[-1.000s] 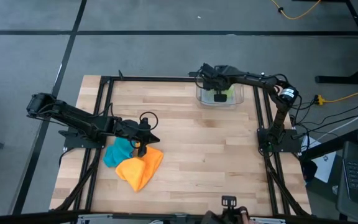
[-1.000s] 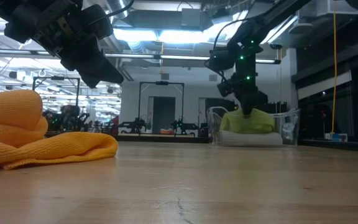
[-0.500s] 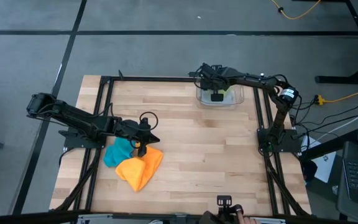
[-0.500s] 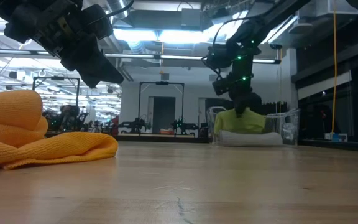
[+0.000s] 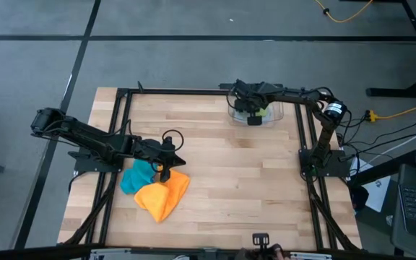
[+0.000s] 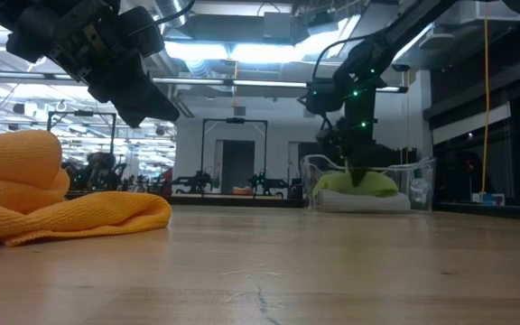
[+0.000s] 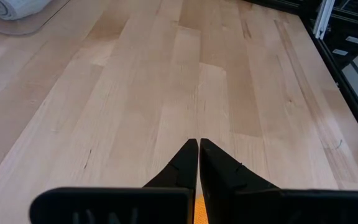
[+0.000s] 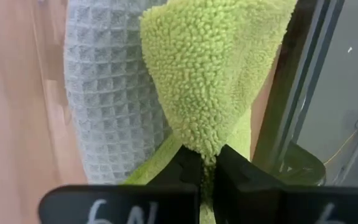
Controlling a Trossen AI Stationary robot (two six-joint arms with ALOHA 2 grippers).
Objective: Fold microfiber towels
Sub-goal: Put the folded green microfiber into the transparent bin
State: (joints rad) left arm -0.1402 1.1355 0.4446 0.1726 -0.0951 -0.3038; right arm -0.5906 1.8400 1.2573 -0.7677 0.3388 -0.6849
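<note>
four towels, right gripper (image 8: 207,167) pinching lime green towel (image 8: 219,74) over grey towel (image 8: 114,93), left gripper (image 7: 198,149) fingers pressed together above orange towel (image 5: 163,193), teal towel (image 5: 136,177)

Wooden table (image 5: 230,166) — orange towel (image 5: 163,195), teal towel (image 5: 136,177), seemingly clear bin (image 5: 276,115).

The lime green towel (image 8: 216,68) is fluffy looped cloth; the grey towel (image 8: 104,93) waffle-woven; the table (image 7: 166,93) smooth matt wood.
</note>
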